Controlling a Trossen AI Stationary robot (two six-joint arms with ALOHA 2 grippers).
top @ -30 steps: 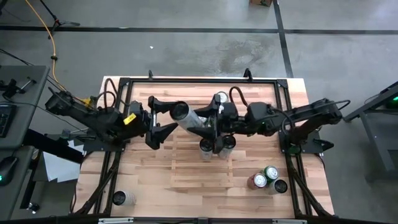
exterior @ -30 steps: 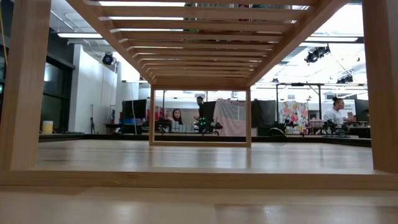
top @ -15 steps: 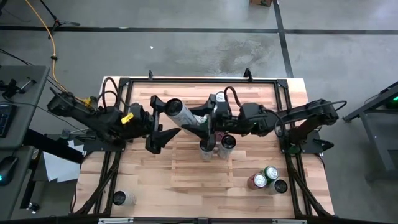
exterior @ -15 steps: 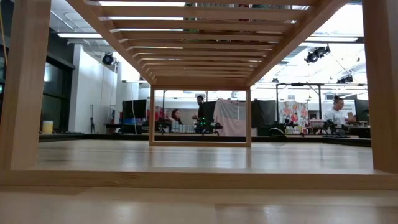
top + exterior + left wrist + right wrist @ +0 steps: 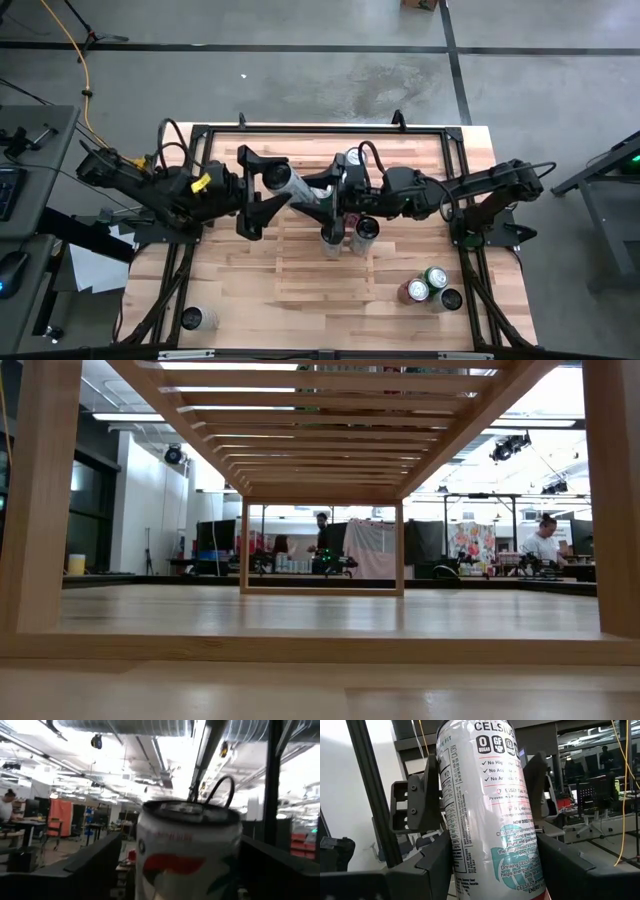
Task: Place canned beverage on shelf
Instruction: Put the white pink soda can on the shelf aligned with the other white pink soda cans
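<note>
Tabletop (image 5: pixel 235 300) of butcher block fills the high view, and at its far left corner, toward the picture's bottom, one can (image 5: pixel 192 319) stands alone on the bare wood. The left arm reaches in from the left side, and the left gripper (image 5: pixel 262 190) sits over the back part of the slatted shelf (image 5: pixel 300 282) with its jaws spread wide. Its fingers (image 5: pixel 415 805) flank the upper end of a slim Celsius can (image 5: pixel 290 186) on both sides; I cannot tell whether they touch it. In the left wrist view the can's lid and white side (image 5: pixel 187 850) fill the middle, with the dark fingers (image 5: pixel 97 867) apart from it on each side. The can is tilted in the air above the shelf, its lid toward the left arm. The right gripper (image 5: pixel 318 198) is clenched on its lower part, and the right wrist view shows the printed label (image 5: pixel 485 795) held between that arm's own fingers (image 5: pixel 432 862). Just right of the grasp, several cans stand on the shelf, among them one behind (image 5: pixel 355 158) and two in front (image 5: pixel 331 237) (image 5: pixel 366 228). Farther right, off the shelf, a cluster of three cans (image 5: pixel 436 278) stands on the table. From table height, the shelf's slats (image 5: pixel 330 400) run overhead, and a person (image 5: pixel 545 540) shows in the room at the right.
</note>
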